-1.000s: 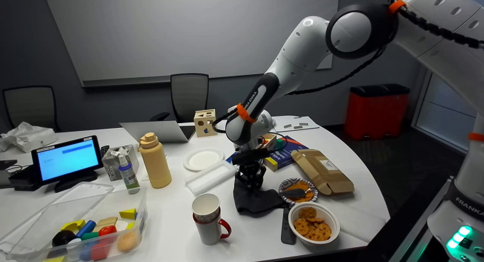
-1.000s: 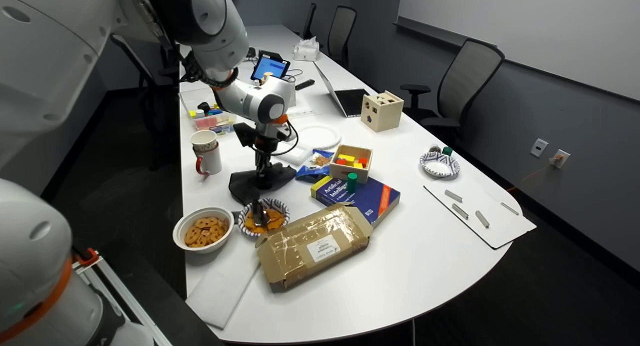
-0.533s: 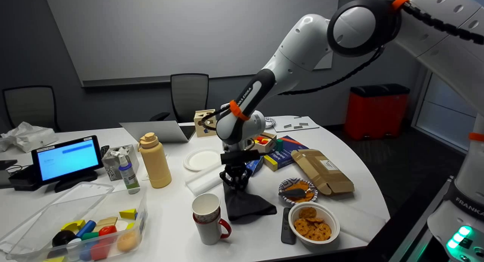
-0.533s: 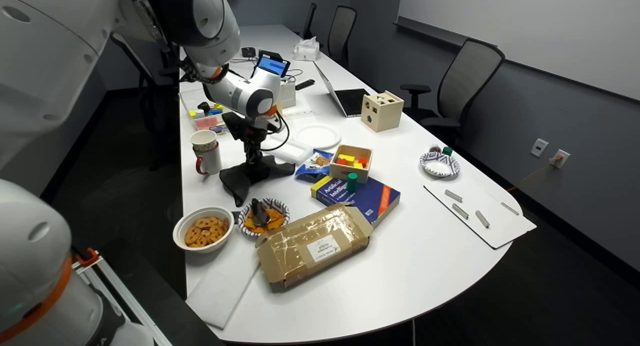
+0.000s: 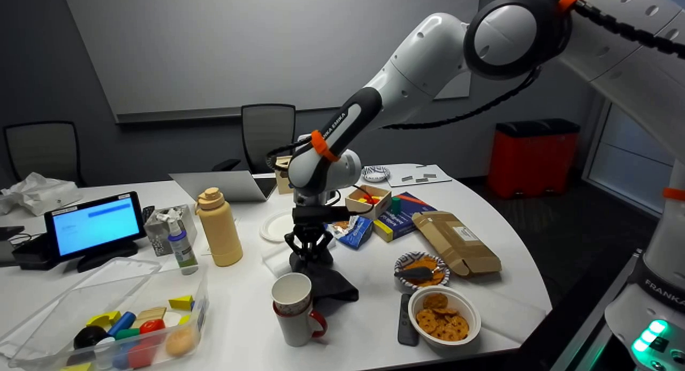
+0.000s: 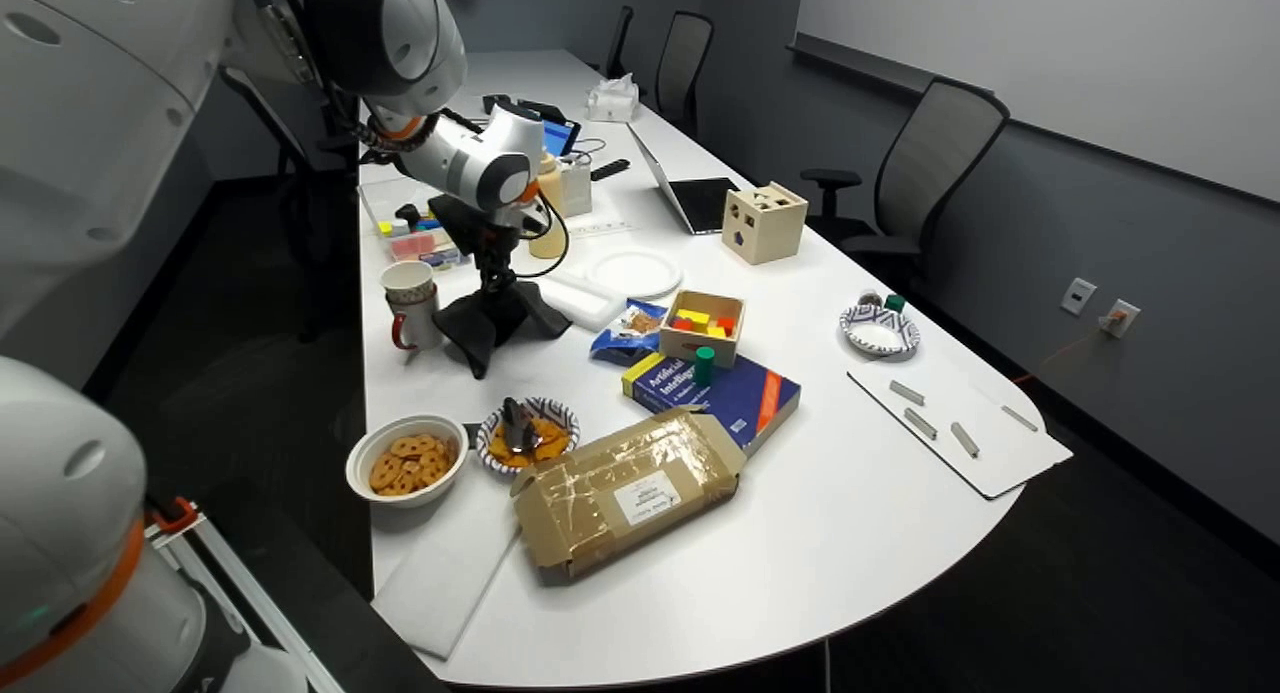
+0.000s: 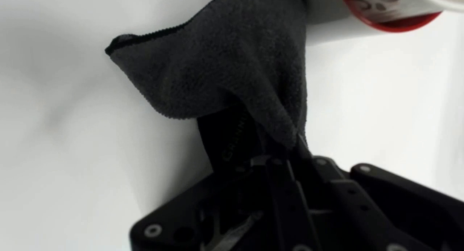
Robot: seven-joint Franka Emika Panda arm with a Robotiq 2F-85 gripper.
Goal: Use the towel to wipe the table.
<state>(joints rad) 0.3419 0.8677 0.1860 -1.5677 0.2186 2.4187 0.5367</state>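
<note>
Towel is bunched in the claw, which is clenched on it; the loose part appears to rest on the table. In an exterior view, the towel sits just right of the mug, which stands near the table's left edge with a patterned cup nested in its top; whether towel and mug touch cannot be told. Caution: a stroke to the left may push or snag the mug, toppling mug and cup, possibly over the edge. A wide stroke to the right may shove the snack bag. Excess drag may pull the towel free or fold it under, in which case the claw scrapes the table.
</note>
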